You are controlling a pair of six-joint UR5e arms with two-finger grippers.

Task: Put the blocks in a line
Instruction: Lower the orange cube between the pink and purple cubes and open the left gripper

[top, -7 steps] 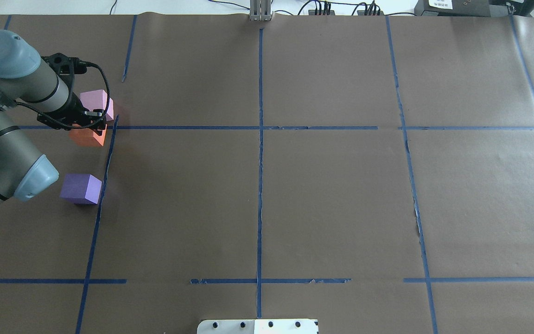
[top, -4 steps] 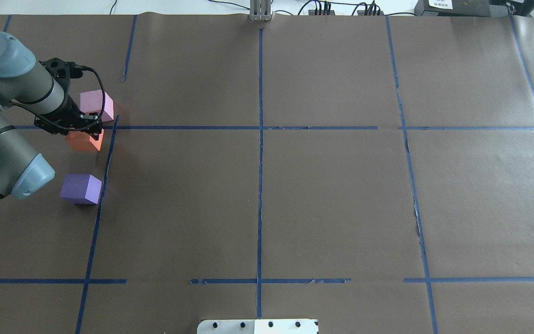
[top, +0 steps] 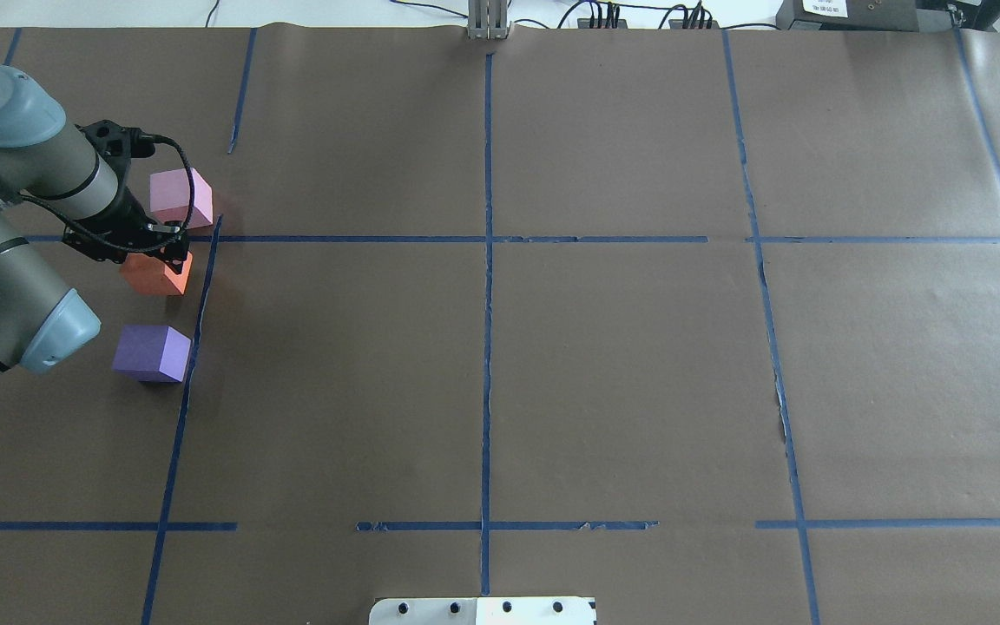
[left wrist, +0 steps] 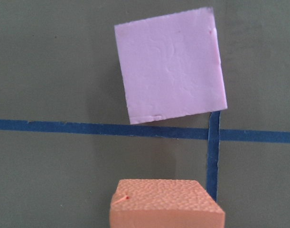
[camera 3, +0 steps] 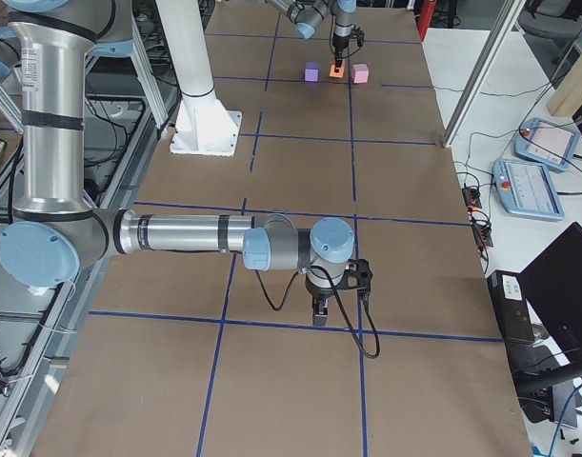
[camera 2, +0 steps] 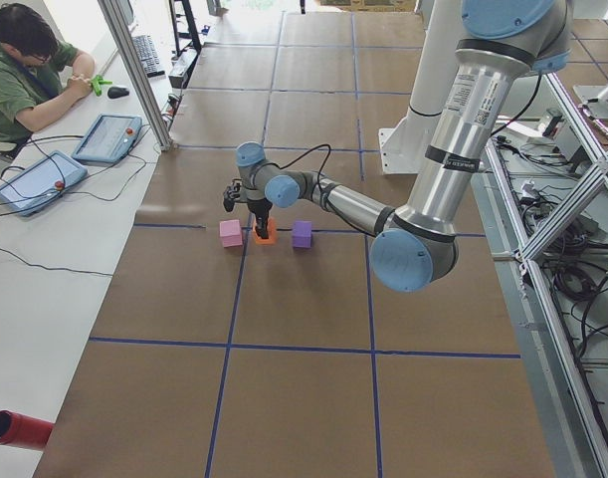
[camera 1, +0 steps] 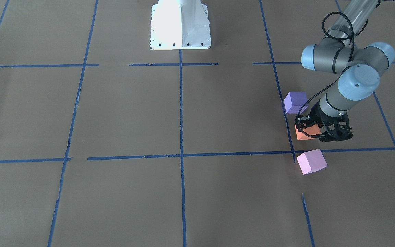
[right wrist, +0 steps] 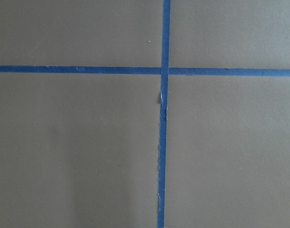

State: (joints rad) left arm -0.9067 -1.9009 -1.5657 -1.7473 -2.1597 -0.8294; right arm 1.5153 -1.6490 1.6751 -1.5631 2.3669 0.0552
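Seemingly left gripper (top: 168, 249) clamps orange block (top: 149, 276) between pink block (top: 175, 196) and purple block (top: 149, 351); right gripper (camera 3: 319, 312) jaws unclear.

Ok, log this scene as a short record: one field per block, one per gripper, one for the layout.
orange block: middle of the three, between the left gripper's fingers
pink block: farthest from the robot, free
purple block: nearest the robot, free
left gripper: closed on the orange block
right gripper: over the table by a tape crossing; open or shut cannot be told
layout: rough row beside a blue tape line, gaps between the blocks
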